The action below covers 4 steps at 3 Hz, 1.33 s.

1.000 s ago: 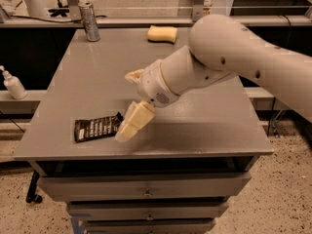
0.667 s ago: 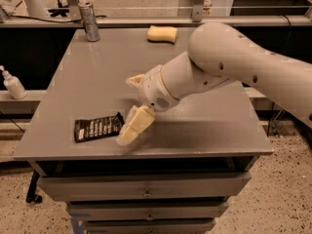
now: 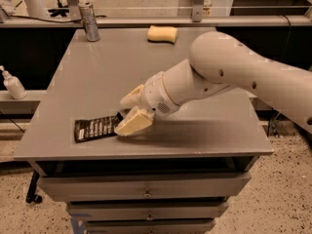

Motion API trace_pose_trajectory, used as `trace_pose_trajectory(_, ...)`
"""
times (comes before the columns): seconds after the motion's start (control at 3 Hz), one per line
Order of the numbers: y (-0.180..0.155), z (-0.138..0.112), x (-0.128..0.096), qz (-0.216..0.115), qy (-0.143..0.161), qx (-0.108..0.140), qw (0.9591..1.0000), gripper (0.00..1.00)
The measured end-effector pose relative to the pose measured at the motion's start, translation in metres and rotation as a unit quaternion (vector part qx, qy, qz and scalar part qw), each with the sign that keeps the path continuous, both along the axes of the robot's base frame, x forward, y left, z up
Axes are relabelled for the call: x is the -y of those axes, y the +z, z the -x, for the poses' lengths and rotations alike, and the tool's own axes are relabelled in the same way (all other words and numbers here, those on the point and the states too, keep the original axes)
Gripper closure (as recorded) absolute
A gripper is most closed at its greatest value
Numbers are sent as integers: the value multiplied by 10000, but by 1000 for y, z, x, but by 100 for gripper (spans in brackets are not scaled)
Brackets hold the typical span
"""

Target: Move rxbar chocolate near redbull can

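Observation:
The rxbar chocolate [image 3: 94,128], a flat black wrapper with white lettering, lies on the grey table [image 3: 204,130] near its front left edge. My gripper [image 3: 121,117] is low over the table at the bar's right end. Its cream fingers [image 3: 132,124] are apart, one behind and one in front of that end. The bar still lies flat. The redbull can [image 3: 88,14], slim and silvery, stands upright at the table's far left corner, far from the bar.
A pale yellow sponge [image 3: 162,33] lies at the table's back middle. A white pump bottle [image 3: 12,84] stands on a lower shelf to the left. Drawers [image 3: 146,191] sit under the table top. My white arm crosses the table's right half.
My gripper has dropped a little lower at the bar's right end. The bar, the can and the sponge have not moved.

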State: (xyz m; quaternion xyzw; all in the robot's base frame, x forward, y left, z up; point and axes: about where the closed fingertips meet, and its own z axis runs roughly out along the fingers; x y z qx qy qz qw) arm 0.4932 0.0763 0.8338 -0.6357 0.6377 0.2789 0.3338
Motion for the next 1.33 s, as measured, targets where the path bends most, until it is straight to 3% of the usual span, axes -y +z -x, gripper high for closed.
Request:
trace_pose_trajectory(0.67,-3,2,17,92,-258,-150,9995,87)
trace_pose_trajectory(1.0,-5,6,23,171,-345,-232,9990,100)
trace_pose_trajectory(1.33,2,2,32,251,-487,-230,9982,100)
